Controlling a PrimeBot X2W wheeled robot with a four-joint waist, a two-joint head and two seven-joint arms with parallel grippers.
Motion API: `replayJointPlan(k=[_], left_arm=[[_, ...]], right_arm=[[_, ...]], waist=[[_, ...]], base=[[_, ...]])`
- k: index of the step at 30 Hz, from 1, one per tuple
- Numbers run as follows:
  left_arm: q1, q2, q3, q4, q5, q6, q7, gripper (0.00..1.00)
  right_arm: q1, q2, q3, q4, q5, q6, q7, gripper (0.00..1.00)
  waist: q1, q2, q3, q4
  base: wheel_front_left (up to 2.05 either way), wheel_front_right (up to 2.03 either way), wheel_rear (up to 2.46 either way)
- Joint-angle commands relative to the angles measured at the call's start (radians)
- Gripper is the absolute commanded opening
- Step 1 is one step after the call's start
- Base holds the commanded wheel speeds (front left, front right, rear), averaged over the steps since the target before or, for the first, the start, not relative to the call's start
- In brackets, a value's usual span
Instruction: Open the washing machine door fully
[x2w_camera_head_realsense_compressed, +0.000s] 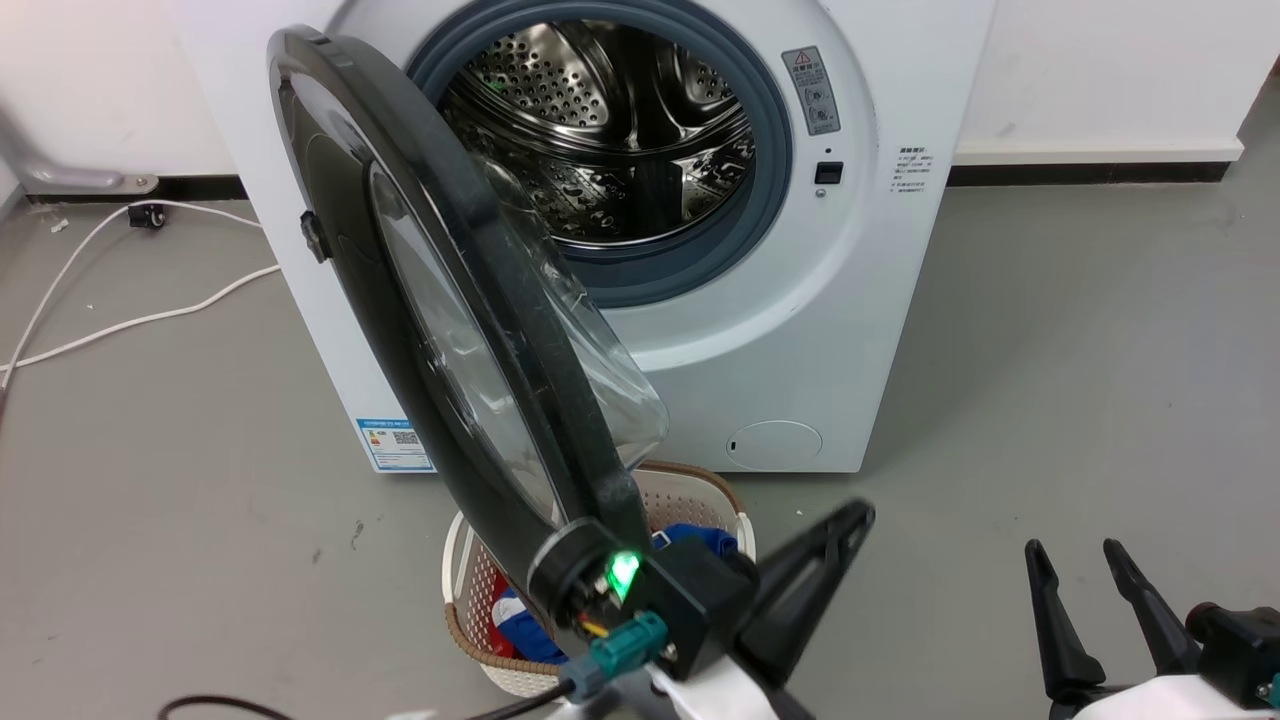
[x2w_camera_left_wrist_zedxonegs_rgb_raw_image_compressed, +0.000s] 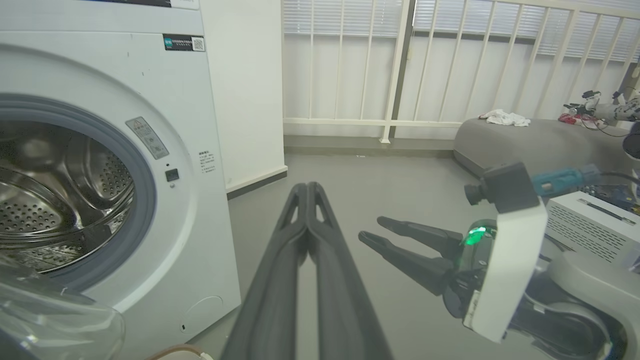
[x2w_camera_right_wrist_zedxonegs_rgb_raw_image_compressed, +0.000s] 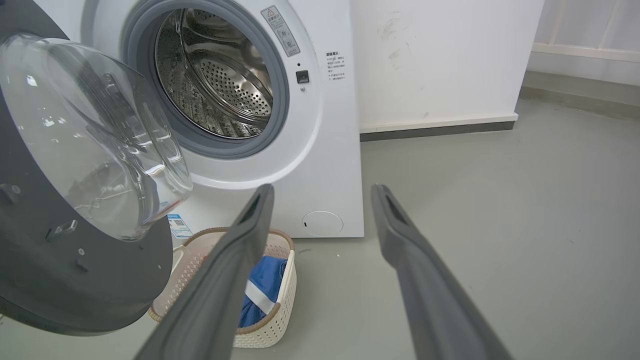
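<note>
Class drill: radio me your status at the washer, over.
Left gripper shut, empty; right gripper open, empty. Washing machine door wide open, drum exposed. Laundry basket on floor near door's lower edge.

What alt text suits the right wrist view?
The washing machine door stands swung open at left, glass bowl toward the camera, baring the white washer's steel drum. The right gripper is open and empty in the foreground; a basket holding blue cloth sits on the floor below the door.
</note>
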Motion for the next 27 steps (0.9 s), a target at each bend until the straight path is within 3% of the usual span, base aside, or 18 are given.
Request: replayJointPlan(k=[1, 10, 27], left_arm=[[0.039, 0.016, -0.021, 0.011, -0.013, -0.004, 0.021, 0.00], [0.133, 0.050, -0.077, 0.090, -0.027, -0.006, 0.028, 0.00], [0.098, 0.068, 0.086, 0.272, -0.037, 0.103, -0.093, 0.00]], right_arm=[[0.012, 0.002, 0.000, 0.005, 0.003, 0.000, 0.002, 1.00], [0.010, 0.002, -0.003, 0.015, 0.009, 0.000, 0.001, 1.00], [-0.001, 0.002, 0.004, 0.049, 0.036, 0.000, -0.011, 1.00]], waist=[[-0.0001, 0.0000, 0.002, 0.000], [-0.0001, 0.0000, 0.009, 0.007], [-0.0001, 0.0000, 0.018, 0.001]], base=[[0.00, 0.00, 0.00], [0.00, 0.00, 0.00], [0.00, 0.00, 0.00]])
